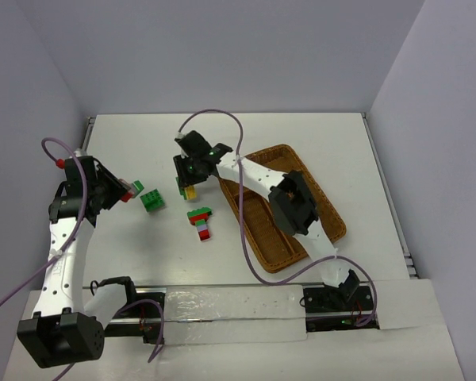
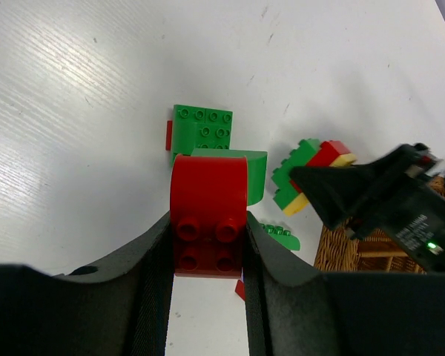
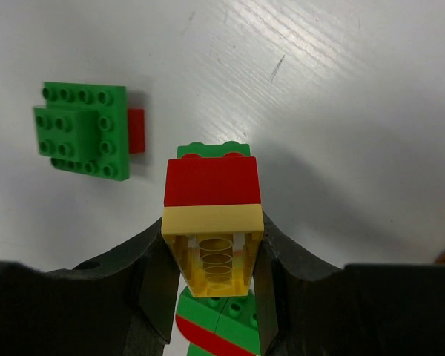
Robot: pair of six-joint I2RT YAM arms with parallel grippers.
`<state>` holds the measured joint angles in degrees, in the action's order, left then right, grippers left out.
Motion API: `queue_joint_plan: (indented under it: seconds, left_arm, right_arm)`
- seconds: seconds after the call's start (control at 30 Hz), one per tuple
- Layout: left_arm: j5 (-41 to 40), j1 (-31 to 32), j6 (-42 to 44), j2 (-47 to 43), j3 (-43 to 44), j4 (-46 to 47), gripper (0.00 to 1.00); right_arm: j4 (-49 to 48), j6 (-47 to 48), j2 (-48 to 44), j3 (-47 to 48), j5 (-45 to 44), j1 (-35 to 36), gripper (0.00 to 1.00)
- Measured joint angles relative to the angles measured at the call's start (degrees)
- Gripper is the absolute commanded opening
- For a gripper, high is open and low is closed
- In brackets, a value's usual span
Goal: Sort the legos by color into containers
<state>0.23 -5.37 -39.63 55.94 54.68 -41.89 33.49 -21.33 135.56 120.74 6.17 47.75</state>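
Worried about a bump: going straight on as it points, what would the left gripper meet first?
Probably the green bricks just ahead of the red brick it holds; it may be high enough to pass over them.

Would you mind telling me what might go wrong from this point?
The right hand grips a joined yellow, red and green stack; dropped whole into the tray, it would mix colours. The left hand, holding a red brick, sits close to the right one, so they may collide.
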Motion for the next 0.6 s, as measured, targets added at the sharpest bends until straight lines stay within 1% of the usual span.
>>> queue_joint_plan:
  seconds: [0.03,0.07,0.1,0.13,0.23,0.3,0.33,0.37,0.5,0.6]
  left_arm:
    - [0.0,0.0,0.0,-0.1,0.0,0.0,0.0]
    - [0.0,0.0,0.0,-0.1,0.0,0.0,0.0]
    - [0.0,0.0,0.0,-0.1,0.0,0.0,0.0]
    - [0.0,0.0,0.0,-0.1,-0.1,0.0,0.0]
    - [0.4,0.0,0.0,-0.2,-0.4,0.0,0.0]
    - [0.8,0.0,0.0,-0.2,-0.6,0.1,0.0]
    - [1.4,0.0,0.1,-0.3,-0.6,0.1,0.0]
    - [2.1,0.0,0.1,-0.3,-0.6,0.2,0.0]
    - [5.8,0.0,1.2,-0.6,-1.3,1.7,0.0]
    - [7.0,0.0,2.6,-0.6,-1.3,2.0,0.0]
  right_arm:
    - [0.4,0.0,1.0,0.6,0.0,0.0,0.3]
    - [0.6,0.0,1.8,0.9,0.1,0.1,0.33]
    - [0.9,0.0,2.7,1.4,0.2,0.1,0.44]
    - [1.1,0.0,3.5,1.9,0.2,0.2,0.5]
    - [1.3,0.0,5.3,3.4,0.9,0.4,0.61]
    - [1.4,0.0,6.0,4.2,1.6,0.6,0.74]
    - [1.6,-0.1,6.4,4.9,2.0,0.7,0.78]
    - [1.8,-0.3,6.8,5.6,2.3,0.8,0.8]
    - [2.4,-0.5,7.0,7.8,3.8,1.0,0.82]
    - [1.9,-0.3,4.0,5.3,3.5,1.0,0.82]
